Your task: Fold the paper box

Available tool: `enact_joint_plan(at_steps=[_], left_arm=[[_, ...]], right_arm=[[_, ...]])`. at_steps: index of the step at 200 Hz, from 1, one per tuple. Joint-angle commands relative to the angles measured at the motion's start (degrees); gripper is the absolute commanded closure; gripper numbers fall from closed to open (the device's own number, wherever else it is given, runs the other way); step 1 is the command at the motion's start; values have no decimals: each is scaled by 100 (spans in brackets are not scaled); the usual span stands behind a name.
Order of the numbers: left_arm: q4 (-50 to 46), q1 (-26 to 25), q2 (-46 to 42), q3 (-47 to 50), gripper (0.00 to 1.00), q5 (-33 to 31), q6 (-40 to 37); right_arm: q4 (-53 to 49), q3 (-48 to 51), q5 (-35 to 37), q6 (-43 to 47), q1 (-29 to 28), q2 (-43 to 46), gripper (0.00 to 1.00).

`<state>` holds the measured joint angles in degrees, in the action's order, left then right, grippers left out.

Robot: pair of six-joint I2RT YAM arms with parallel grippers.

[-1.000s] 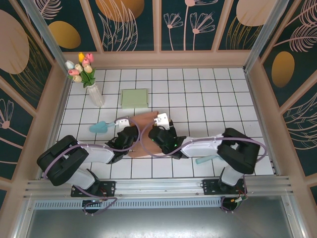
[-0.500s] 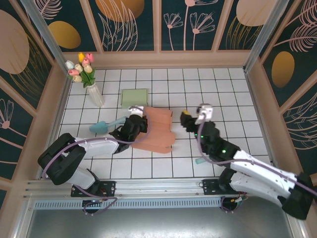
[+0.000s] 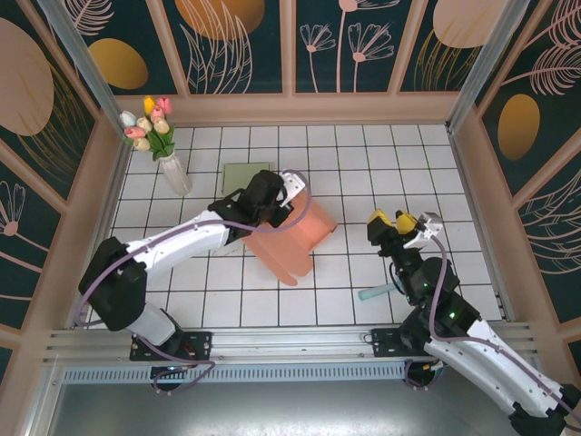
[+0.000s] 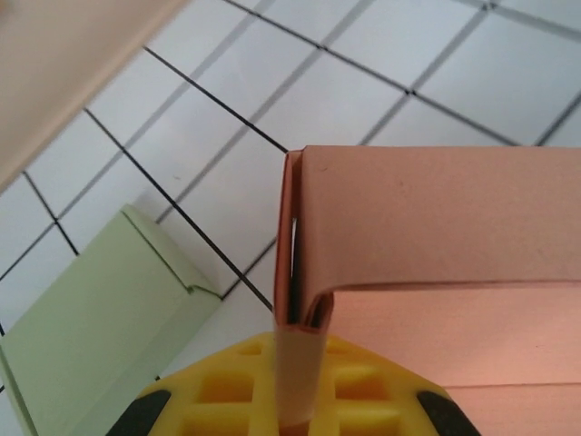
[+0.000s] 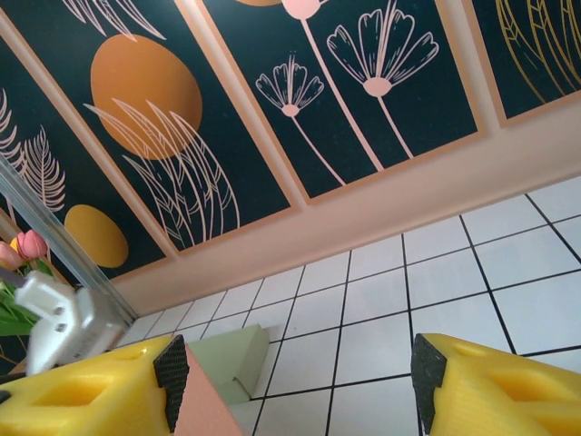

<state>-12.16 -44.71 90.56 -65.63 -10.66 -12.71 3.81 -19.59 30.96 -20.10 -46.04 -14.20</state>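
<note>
The left pincer (image 4: 295, 400) is clamped on a thin upright flap at the corner of the salmon paper box (image 4: 436, 236), with its yellow fingers (image 4: 363, 391) at the bottom edge of the wrist frame. From above, the box (image 3: 295, 234) sits at the centre of the frame on the white-tiled tabletop (image 3: 363, 163). A flat green box (image 3: 238, 173) lies just up-left of it, and a vase of tulips (image 3: 168, 154) stands further up-left. The right pincer (image 3: 394, 222) stands to the right of the paper box and apart from it, jaws spread wide and holding nothing.

matt paper box (image 4: 436, 227), smooth tiled table (image 3: 363, 173)
</note>
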Motion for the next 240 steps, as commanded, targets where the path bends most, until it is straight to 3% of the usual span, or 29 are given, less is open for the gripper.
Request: enact_joint_plan(at_steps=[1, 27, 48, 70, 89, 112, 135, 141, 150, 161, 210, 222, 240], left_arm=[[-1619, -11, 404, -760, 100, 24, -785], [-2993, -27, 899, -1596, 100, -286, -1461], [-3427, -136, 899, -1680, 100, -934, -2344], [-3337, -420, 847, -1473, 100, -1495, -3541], [-2639, -690, 974, -1193, 100, -1945, -4444], [-1991, -862, 1507, -1265, 100, -2336, -5018], [-1715, -920, 2212, -1787, 100, -2670, -5083], [-1557, -928, 2356, -1907, 92, -2786, -5056], [-1416, -932, 2506, -2082, 68, -2846, -4991], [-1180, -964, 2570, -2135, 59, -2908, -5014], [39, -1210, 1836, -1687, 57, -2960, -5088], [186, -1241, 1558, -1673, 57, -2889, -4647], [55, -1226, 1187, -1886, 54, -2820, -3260]], right_arm=[[-162, 79, -33, -91, 43, 92, 32], [-281, 1, -39, -91, 43, 109, 32], [-272, 54, -38, -147, 43, 152, 32], [-119, 174, -129, -230, 42, 144, 31], [-43, 244, -133, -284, 51, 134, 31], [-5, 303, -67, -302, 54, 119, 32], [-30, 316, -20, -311, 67, 110, 32], [-38, 316, -12, -307, 68, 109, 31], [-40, 303, 3, -287, 69, 110, 31], [-91, 272, 6, -271, 69, 110, 32], [-242, 175, 96, -180, 83, 108, 32], [-287, 158, 157, -157, 78, 108, 31], [-351, 130, 241, -103, 80, 111, 32]])
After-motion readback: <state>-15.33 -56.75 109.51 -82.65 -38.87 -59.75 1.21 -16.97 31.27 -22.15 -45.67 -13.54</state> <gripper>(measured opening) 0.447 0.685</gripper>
